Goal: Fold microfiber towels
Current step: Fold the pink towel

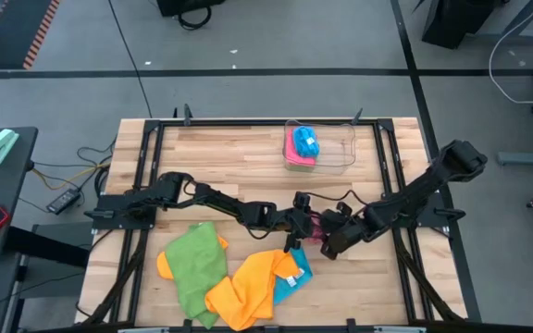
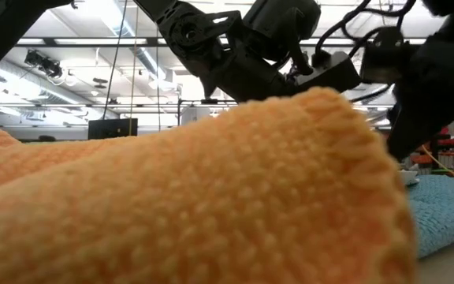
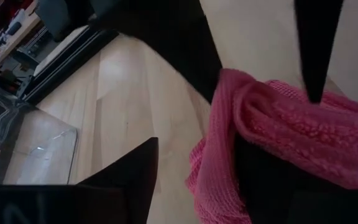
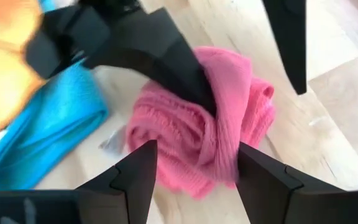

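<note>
- We found the pink towel (image 4: 219, 124) bunched near the worktop's (image 1: 239, 157) centre, at 1 to 2 o'clock from the orange towel (image 1: 248, 287).
- Left gripper (image 1: 296, 233) and right gripper (image 1: 327, 242) met over it, both jaws spread, straddling its folds.

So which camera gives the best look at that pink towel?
The right wrist view: the bunched pink towel fills the middle, beside the blue towel. The left wrist view shows only part of it; the high view a sliver between both grippers; the low view none.
</note>
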`<move>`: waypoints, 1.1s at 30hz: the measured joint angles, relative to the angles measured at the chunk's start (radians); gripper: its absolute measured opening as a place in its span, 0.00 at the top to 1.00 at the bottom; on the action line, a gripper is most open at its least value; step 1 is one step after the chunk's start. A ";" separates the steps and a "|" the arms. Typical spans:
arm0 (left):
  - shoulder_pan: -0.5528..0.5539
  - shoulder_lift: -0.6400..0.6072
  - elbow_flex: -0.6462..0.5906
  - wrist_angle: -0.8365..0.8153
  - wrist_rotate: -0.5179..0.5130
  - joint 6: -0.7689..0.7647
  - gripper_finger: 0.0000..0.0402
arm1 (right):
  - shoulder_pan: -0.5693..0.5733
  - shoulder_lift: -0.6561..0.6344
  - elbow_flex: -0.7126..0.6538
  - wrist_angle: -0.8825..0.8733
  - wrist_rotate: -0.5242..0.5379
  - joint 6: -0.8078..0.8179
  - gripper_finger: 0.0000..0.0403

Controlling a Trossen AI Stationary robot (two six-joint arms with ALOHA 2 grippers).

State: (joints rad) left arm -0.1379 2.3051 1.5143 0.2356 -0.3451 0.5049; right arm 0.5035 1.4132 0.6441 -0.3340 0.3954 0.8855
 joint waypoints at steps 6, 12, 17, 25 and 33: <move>-0.002 0.000 0.002 0.004 0.008 0.006 0.48 | 0.043 -0.061 0.001 0.000 0.128 -0.045 0.48; -0.002 0.002 -0.001 0.001 0.015 -0.005 0.48 | 0.045 0.015 0.001 0.008 0.204 -0.056 0.48; 0.000 0.002 -0.002 0.000 0.013 -0.007 0.47 | 0.046 0.067 0.003 0.009 0.206 -0.030 0.48; -0.003 -0.051 -0.004 -0.103 0.013 0.012 0.50 | 0.046 0.069 0.003 0.003 0.191 -0.017 0.48; -0.017 -0.090 -0.003 -0.137 0.011 0.032 0.50 | 0.045 0.070 0.003 0.000 0.191 -0.006 0.48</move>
State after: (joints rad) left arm -0.1546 2.2154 1.5108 0.0982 -0.3344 0.5369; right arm 0.5488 1.4830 0.6468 -0.3336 0.5861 0.8794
